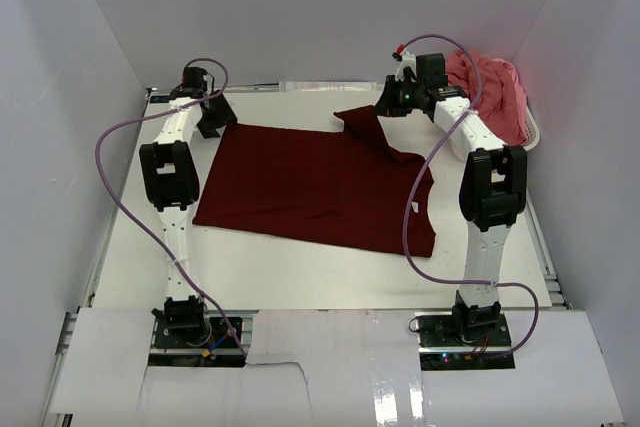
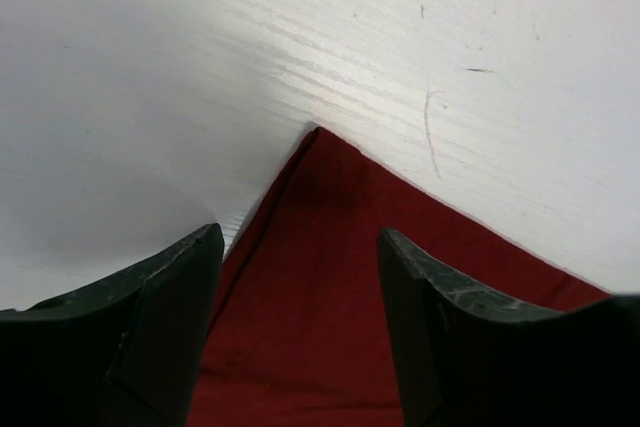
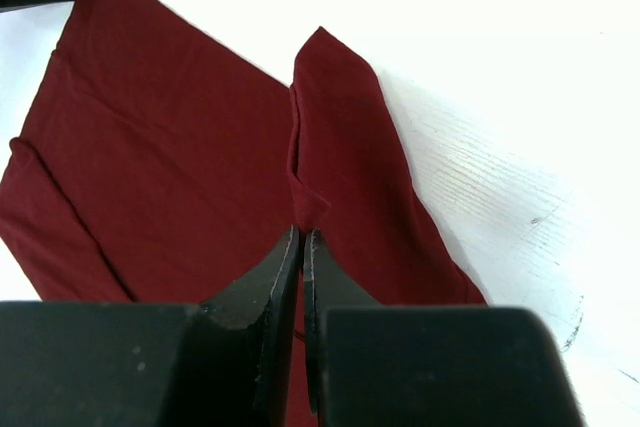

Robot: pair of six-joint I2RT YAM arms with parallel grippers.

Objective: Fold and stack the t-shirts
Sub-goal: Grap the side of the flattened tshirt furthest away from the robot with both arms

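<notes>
The table (image 1: 300, 277) carries the maroon shirt (image 1: 300, 187) spread flat across its middle, with a flap at the far right edge turned up, and the pink shirt (image 1: 490, 87) lies bunched in the basket (image 1: 530, 137) at the far right corner. The right gripper (image 3: 302, 237), fingers pressed together, pinches that raised flap. The left gripper (image 2: 300, 242) sits at the maroon shirt's far left corner, fingers spread with cloth between them.

Maroon t-shirt (image 1: 300, 192): soft matt cloth, lightly creased; coral t-shirt (image 1: 492, 82): matt cloth, crumpled; table (image 2: 480, 37): white, faintly ribbed, slightly glossy, finely scuffed; left gripper (image 2: 300, 237): matt black plastic fingers, scratched; basket (image 1: 533, 133): white plastic.
</notes>
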